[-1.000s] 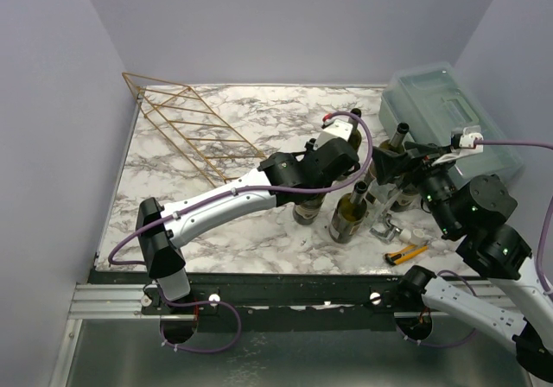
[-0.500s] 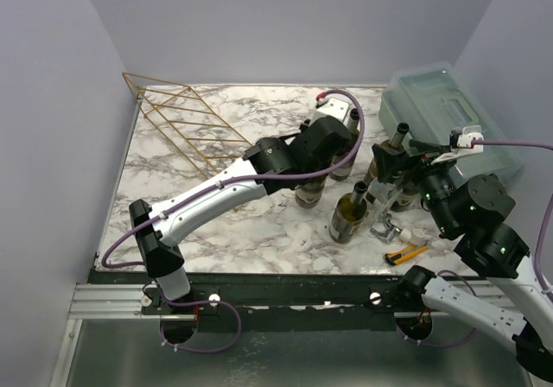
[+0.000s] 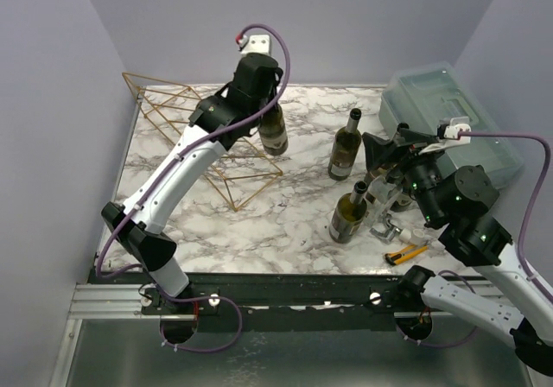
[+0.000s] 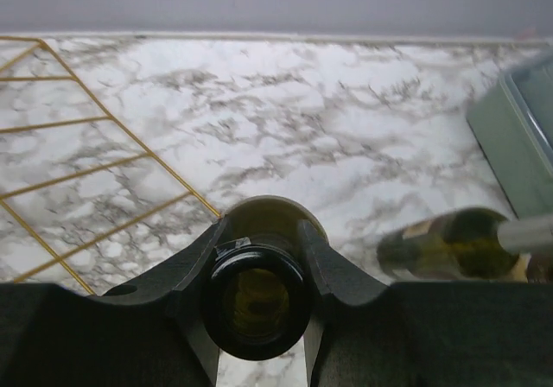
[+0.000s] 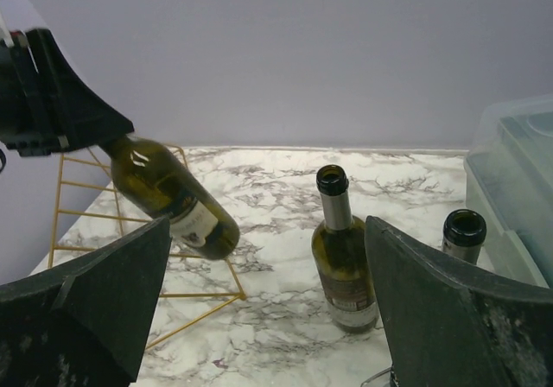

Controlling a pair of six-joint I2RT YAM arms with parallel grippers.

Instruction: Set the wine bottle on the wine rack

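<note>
At upper left of top view, L gripper (image 4: 257,268) clamps tilted wine bottle (image 3: 274,131) by neck over wine rack (image 3: 244,176); R gripper (image 5: 266,257), mid-right, jaws wide apart.

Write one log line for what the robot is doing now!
left gripper: shut on wine bottle, tilted in air by wine rack | right gripper: open, empty | step: bottle not yet on rack
</note>
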